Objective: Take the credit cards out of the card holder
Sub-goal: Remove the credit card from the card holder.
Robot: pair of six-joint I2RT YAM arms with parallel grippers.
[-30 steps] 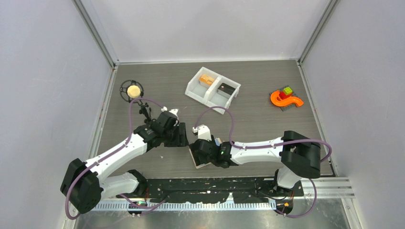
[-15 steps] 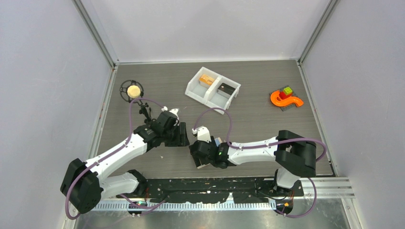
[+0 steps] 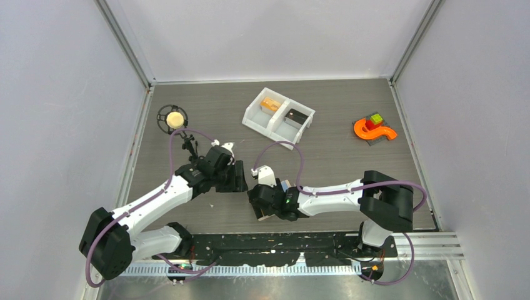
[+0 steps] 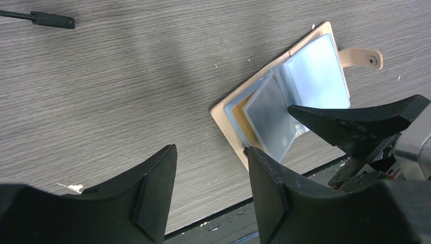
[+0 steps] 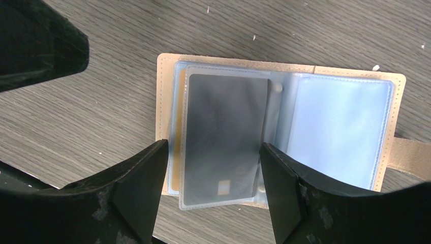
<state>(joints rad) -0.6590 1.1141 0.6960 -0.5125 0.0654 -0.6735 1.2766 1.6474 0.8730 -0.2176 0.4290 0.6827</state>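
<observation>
Open card holder at near edge of tabletop, mostly hidden under right gripper from above. Its jaws wide, empty, straddling sleeved dark card; orange card edge only; left gripper parted, empty.

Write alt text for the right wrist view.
A beige-tan card holder lies open on the grey wood-grain table, a dark grey card in a clear sleeve on one page, pale blue lining on the other. The right gripper stands open, a finger either side of that card.
</observation>
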